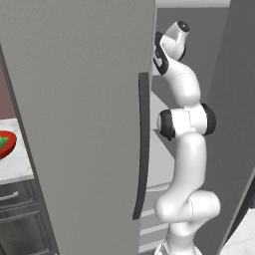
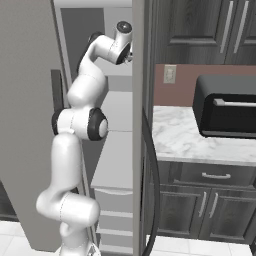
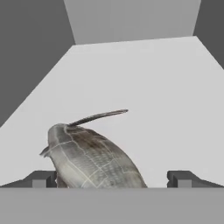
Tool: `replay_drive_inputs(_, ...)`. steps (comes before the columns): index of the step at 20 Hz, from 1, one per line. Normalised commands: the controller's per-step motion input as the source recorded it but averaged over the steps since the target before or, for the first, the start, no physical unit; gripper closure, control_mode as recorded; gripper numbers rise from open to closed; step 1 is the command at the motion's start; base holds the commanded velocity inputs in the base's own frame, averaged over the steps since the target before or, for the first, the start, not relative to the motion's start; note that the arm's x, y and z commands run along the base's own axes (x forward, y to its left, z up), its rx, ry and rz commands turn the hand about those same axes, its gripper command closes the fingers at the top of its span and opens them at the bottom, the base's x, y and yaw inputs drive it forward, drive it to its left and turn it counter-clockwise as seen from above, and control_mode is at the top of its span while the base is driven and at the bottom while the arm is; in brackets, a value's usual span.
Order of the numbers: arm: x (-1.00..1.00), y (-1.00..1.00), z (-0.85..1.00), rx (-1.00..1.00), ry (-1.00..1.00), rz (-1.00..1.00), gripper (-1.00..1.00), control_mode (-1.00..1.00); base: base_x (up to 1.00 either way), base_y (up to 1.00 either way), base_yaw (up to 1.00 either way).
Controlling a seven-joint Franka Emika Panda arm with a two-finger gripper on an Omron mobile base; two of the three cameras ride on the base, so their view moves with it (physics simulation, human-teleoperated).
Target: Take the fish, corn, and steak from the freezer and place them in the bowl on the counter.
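Observation:
A grey scaly fish (image 3: 87, 159) lies on a pale grey shelf (image 3: 153, 87) inside the freezer (image 1: 74, 99). My gripper (image 3: 113, 179) stands open around the fish's near end. The left fingertip (image 3: 43, 178) is right beside the fish, and the right one stands well clear of it. The arm (image 1: 187, 149) reaches up into the freezer's upper part between its open doors. The red bowl (image 1: 9, 147) sits on the white marble counter (image 1: 15, 169) at the far left, with something green in it that I cannot identify. The steak is out of view.
The open freezer door with its long dark handle (image 1: 143, 144) stands close on the arm's left, and the other door's edge (image 2: 139, 125) on its right. Pale drawers (image 2: 112, 200) sit below the shelf. A black appliance (image 2: 225, 107) stands on another marble top.

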Motion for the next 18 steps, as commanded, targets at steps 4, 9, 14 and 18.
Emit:
replay_drive_inputs(4, 0.00, 0.02, -0.14, 0.00, 0.10, 0.00, -1.00, -1.00, 0.00, 0.00, 0.00)
replay_drive_inputs(9, 0.00, 0.06, -0.22, 0.00, 0.01, 0.00, 1.00, -1.00, 0.00, 0.00, 0.00)
replay_drive_inputs(14, 0.00, 0.02, -0.21, 0.00, 0.00, 0.00, 1.00, -1.00, 0.00, 0.00, 0.00)
replay_drive_inputs(18, 0.00, 0.01, -0.16, 0.01, 0.00, 0.00, 1.00, -1.00, 0.00, 0.00, 0.00)
